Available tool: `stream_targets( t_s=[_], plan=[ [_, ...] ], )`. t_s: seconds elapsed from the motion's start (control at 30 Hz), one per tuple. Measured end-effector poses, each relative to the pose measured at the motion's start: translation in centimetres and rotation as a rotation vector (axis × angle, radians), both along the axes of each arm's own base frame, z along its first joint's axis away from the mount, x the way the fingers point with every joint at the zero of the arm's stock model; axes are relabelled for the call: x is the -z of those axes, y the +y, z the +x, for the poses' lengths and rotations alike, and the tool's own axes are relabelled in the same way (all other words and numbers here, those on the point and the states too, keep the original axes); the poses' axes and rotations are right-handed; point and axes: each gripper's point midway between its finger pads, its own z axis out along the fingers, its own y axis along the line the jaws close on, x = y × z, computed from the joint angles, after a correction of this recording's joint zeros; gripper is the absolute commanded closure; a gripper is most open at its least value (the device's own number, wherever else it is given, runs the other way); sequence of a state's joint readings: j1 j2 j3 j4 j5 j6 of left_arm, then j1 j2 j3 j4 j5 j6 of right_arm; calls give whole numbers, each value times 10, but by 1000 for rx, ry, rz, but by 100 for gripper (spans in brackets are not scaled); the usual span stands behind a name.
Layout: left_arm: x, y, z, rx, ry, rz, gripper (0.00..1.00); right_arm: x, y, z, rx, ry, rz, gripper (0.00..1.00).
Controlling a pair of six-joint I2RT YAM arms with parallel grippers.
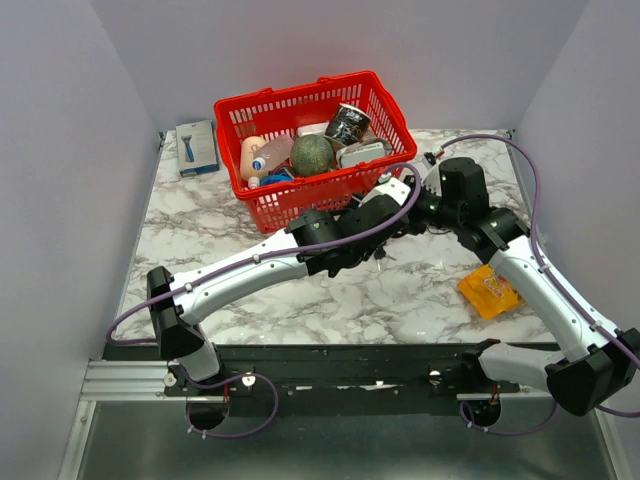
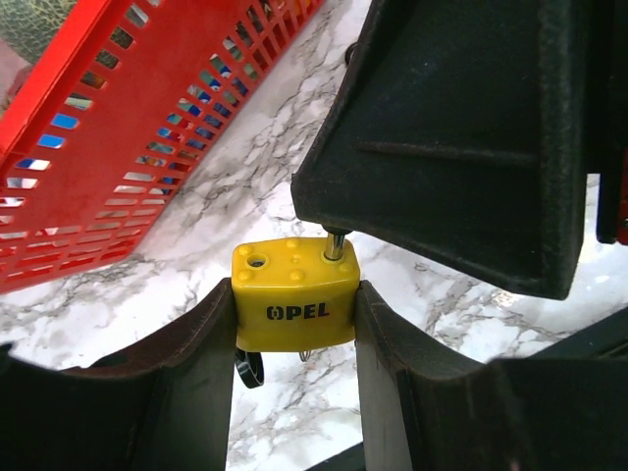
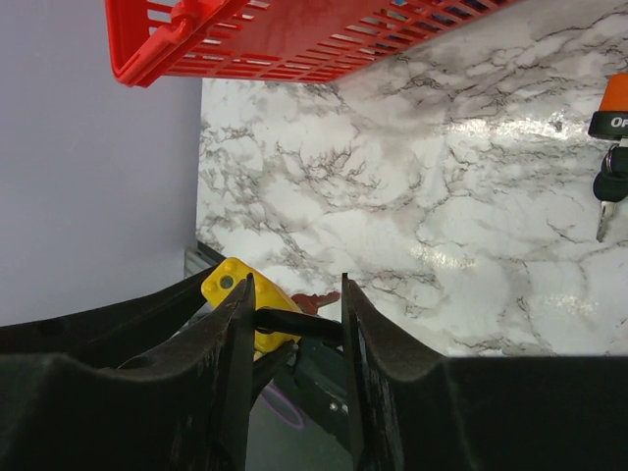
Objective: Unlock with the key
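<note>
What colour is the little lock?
Yellow, with black letters on it. The padlock shows best in the left wrist view.

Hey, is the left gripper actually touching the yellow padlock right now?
Touching. The left wrist view shows the left gripper clamping the yellow padlock, with both fingers pressed flush against its sides and no gap.

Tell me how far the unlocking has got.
Done: the left hand grips the yellow padlock. In hand: the right hand pinches the padlock's dark shackle, its metal leg still in the padlock's top. Left: nothing of the unlocking; an empty shackle hole shows the lock already open.
</note>
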State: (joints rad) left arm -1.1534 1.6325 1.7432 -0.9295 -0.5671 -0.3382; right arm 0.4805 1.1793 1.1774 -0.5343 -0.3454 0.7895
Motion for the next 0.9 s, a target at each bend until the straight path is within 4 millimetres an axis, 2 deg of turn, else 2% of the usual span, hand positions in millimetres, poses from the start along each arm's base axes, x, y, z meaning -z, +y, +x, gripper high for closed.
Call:
stream_targets(
  t_s=[0.3, 0.4, 0.43, 0.5, 0.53, 0.67, 0.8, 0.9],
  plan=[
    [4, -1, 3, -2, -28, 54, 100, 6, -3, 1, 51, 54, 3, 71],
    [5, -2, 3, 1, -26, 51, 100, 7, -4, 1, 62, 64, 3, 60],
    [5, -2, 3, 1, -26, 51, 100, 7, -4, 1, 66, 69, 2, 51],
    [9, -4, 3, 3, -25, 48, 100, 9, -6, 1, 75, 78, -4, 41],
    [11, -4, 3, 1, -21, 48, 100, 9, -6, 0, 78, 84, -1, 32],
    [24, -5, 1, 3, -6, 42, 100, 10, -10, 4, 118, 97, -2, 17],
    [35, -2, -3, 8, 18, 35, 100, 8, -18, 3, 144, 99, -3, 15],
    [40, -4, -5, 8, 40, -12, 100, 9, -34, 3, 188, 97, -9, 14]
  ],
)
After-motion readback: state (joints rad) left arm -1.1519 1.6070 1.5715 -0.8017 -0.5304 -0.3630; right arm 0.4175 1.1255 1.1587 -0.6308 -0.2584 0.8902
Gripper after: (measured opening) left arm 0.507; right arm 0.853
